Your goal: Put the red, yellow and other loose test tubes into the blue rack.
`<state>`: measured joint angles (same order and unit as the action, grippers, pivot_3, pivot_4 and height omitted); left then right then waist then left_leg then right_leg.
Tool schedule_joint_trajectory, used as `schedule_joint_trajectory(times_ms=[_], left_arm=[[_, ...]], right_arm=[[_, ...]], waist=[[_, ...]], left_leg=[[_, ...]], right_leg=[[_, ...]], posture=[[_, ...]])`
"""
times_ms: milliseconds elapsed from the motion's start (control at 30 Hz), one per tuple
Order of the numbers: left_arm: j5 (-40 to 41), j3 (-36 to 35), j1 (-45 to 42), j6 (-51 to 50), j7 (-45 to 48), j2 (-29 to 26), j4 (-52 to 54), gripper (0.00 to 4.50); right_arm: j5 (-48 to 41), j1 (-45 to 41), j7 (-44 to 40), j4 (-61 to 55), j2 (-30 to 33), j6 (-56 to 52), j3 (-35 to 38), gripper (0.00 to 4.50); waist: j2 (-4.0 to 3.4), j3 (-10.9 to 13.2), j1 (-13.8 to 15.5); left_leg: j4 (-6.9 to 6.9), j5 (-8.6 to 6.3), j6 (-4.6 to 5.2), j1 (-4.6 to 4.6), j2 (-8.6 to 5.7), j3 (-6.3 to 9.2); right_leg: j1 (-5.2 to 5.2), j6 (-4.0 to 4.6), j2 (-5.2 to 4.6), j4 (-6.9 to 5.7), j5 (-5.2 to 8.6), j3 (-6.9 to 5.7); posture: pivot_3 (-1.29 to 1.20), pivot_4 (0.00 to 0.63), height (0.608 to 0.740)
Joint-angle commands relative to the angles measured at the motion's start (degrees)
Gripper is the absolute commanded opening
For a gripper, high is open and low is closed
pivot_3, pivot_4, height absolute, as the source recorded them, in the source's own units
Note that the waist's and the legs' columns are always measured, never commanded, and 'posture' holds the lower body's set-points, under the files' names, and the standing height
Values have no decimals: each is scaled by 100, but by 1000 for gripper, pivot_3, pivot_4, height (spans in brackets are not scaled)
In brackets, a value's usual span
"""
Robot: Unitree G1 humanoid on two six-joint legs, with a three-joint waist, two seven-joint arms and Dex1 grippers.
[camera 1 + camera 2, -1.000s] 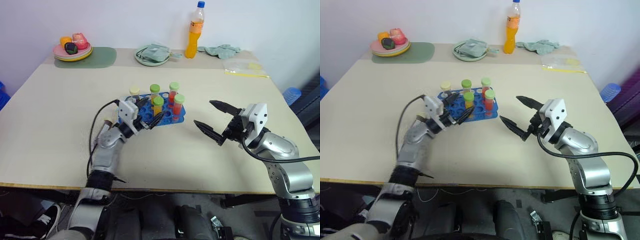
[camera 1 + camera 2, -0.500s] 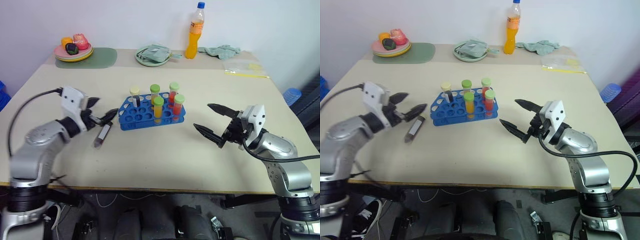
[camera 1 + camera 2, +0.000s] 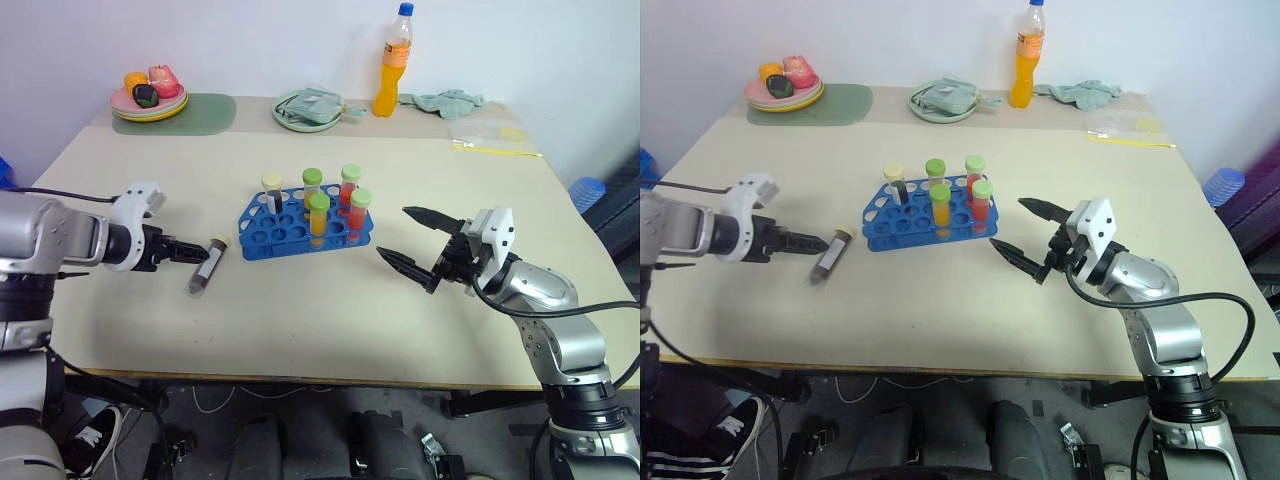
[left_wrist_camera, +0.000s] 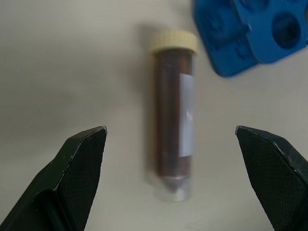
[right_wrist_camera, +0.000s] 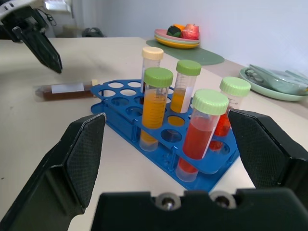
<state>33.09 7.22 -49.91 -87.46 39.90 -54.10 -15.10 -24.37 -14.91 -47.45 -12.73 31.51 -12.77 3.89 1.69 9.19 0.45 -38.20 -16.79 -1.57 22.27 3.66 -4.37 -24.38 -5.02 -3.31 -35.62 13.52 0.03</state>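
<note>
Tube (image 4: 172,115) clear plastic cylinder, cream cap, brown fill | rack (image 3: 262,235) blue perforated plastic | both jaws wide

The two head cameras are looking forward and down over the whole bench (image 3: 300,330) from above its near edge, taking in the blue rack (image 3: 300,225) at centre frame, both arms, and the far wall along the top. They are sharing almost the same scene, slightly offset sideways. The left wrist camera is pointing steeply down, very close over a brown tube (image 4: 172,115) lying at centre frame, with a rack corner upper right. The right wrist camera is looking level and close at the rack, the same tube lying at its left.
</note>
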Motion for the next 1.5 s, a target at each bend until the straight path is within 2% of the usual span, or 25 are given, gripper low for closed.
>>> schedule_joint_trajectory(times_ms=[33, 133, 233, 533, 633, 767, 800, 833, 1000, 1133, 1267, 1333, 1433, 1500], left_arm=[[-365, 815, -807, 319, 626, 141, -934, 4412], [-679, 1621, -1310, 589, 1296, 280, -1654, 4412], [-1149, 2028, -1725, 1134, 1735, 526, -2486, 4412], [-2201, 2461, -2318, 1850, 2593, 1290, -4246, 4412], [-2402, 2462, -2253, 1785, 2796, 1401, -4453, 3641], [-2620, 2361, -2178, 1851, 2892, 1443, -4586, 1572], [-2655, 2261, -2184, 1886, 2812, 1443, -4647, 1048], [-2691, 2126, -2191, 1990, 2662, 1429, -4704, 745], [-2776, 1426, -2284, 2438, 1989, 1224, -4684, 704], [-2683, 695, -2159, 2664, 1378, 898, -4003, 704], [-1957, -1098, -1473, 3671, 406, 1001, -2508, 704], [-1726, -1710, -975, 4173, 17, 1256, -1546, 704], [-1188, -2400, -188, 5033, -18, 1810, -169, 704], [-857, -2689, 219, 4957, -263, 2170, 659, 704]], right_arm=[[-5, -25, 46, -197, -9, 95, 59, 4500], [11, -46, 57, -181, 1, 98, 56, 4500], [22, -68, 62, -165, 1, 100, 45, 4500], [41, -94, 125, -150, -32, 123, 26, 4500], [41, -76, 139, -164, -27, 128, 28, 4500], [46, -79, 146, -153, -25, 135, 27, 4500], [54, -83, 145, -142, -25, 144, 22, 4500], [61, -85, 140, -132, -24, 152, 16, 4500], [-5, -33, 54, -185, 39, 96, 31, 4500], [-176, 98, -177, -278, 191, -16, 118, 4500], [-669, 301, -642, -594, 408, -259, 212, 4500], [-730, 304, -748, -671, 490, -297, 189, 4500], [-692, 136, -732, -529, 472, -291, 193, 4500], [-631, 53, -723, -421, 471, -265, 191, 4500]], waist=[[2, 1, 4], [1, 1, 5], [1, 1, -6], [3, 2, -4], [3, 1, -30], [4, 1, -28], [5, 1, -27], [5, 1, -26], [5, 1, -31], [9, 3, -97], [12, 2, -89], [14, 1, -95], [13, 0, -94], [13, 0, -93]], left_leg=[[-1, 0, 0, 0, 0, 1], [-2, 0, -1, 1, -1, 0], [-3, 0, 0, 1, 0, 0], [-5, 0, 1, 7, -1, 1], [-5, 0, 1, 7, 0, 1], [-5, 0, 1, 6, 0, 2], [-5, 0, 1, 6, 0, 2], [-5, 0, 1, 6, 0, 2], [-6, 0, 1, 4, 1, 4], [-6, 0, 1, 7, 2, 5], [-5, 0, 0, 5, 1, 3], [-10, 1, -1, 8, 0, 2], [-18, 1, -1, 5, -4, -1], [-21, 2, -3, 4, -4, -3]], right_leg=[[-1, 1, 0, -6, 0, 0], [-2, 4, 1, -8, 2, 1], [-4, 6, 2, -11, 4, 2], [-10, 13, 2, -13, 8, 2], [-11, 11, 2, -15, 7, 2], [-11, 11, 2, -19, 7, 3], [-11, 11, 2, -19, 7, 3], [-11, 11, 2, -19, 7, 3], [-11, 1, 1, -25, 2, 3], [-15, 0, 1, -30, 1, 3], [-14, -2, -10, -35, 2, 2], [-14, -4, -15, -40, 1, -1], [-10, -6, -21, -41, 1, 0], [-9, -6, -22, -46, 0, 0]], posture=[[0, 150, 740], [0, 150, 740], [0, 150, 740], [0, 150, 740], [0, 150, 740], [0, 150, 740], [0, 150, 740], [0, 150, 740], [0, 150, 740], [0, 150, 740], [0, 150, 740], [0, 150, 740], [0, 150, 740], [0, 150, 740]])
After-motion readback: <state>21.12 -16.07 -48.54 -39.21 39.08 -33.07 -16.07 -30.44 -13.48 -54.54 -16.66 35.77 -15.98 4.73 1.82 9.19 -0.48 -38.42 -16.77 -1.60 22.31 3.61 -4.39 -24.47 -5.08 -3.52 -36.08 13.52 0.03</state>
